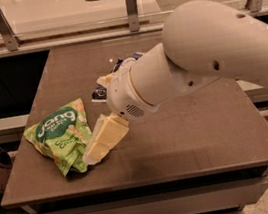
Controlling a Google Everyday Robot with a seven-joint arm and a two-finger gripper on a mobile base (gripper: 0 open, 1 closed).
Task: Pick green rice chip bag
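Here, at the frame's lower left, the tool (95, 154) sat at the right edge of the bag (57, 136), which lay leftward; the tool was wide open.

The gripper (93, 155) seems to cover the right edge of the green rice chip bag (57, 134).

Crumpled light-green rice chip bag (60, 136) lies front-left on table — gripper (95, 155) alongside.
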